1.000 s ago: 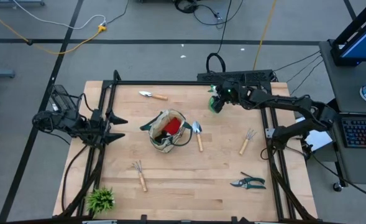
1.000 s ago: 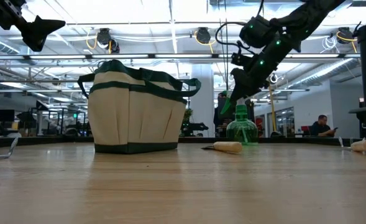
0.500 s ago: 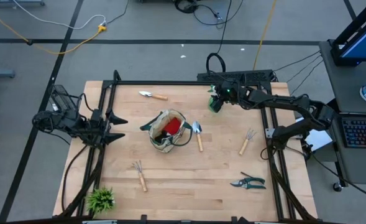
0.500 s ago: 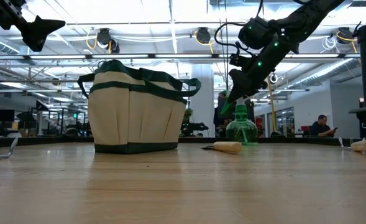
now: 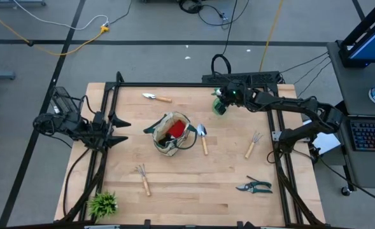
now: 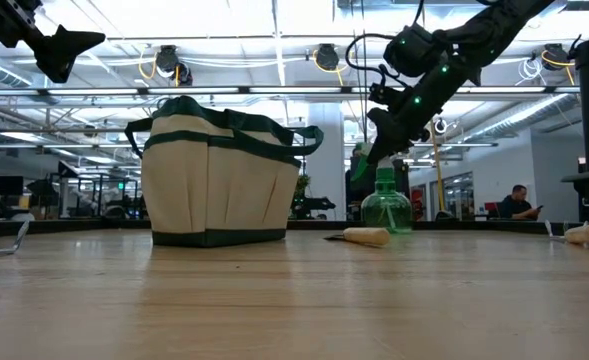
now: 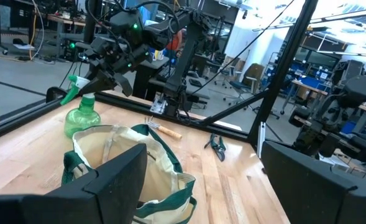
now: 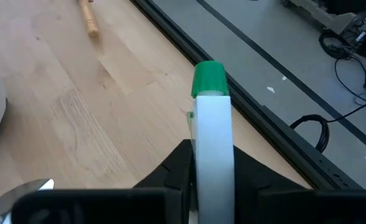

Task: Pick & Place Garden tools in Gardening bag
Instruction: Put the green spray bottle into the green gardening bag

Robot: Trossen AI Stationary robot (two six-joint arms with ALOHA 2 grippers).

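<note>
Your green spray bottle (image 5: 220,105) stands upright at the table's far edge; beige gardening bag (image 5: 170,134) sits mid-table, red glove (image 5: 173,131) inside.

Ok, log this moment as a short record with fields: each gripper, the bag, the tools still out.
right gripper: shut on spray bottle head, far right of table
left gripper: open, waiting at left edge
bag: upright mid-table, red glove inside
trowels: one beyond the bag, one right of it
rakes: one near side, one right
shears: near right
</note>
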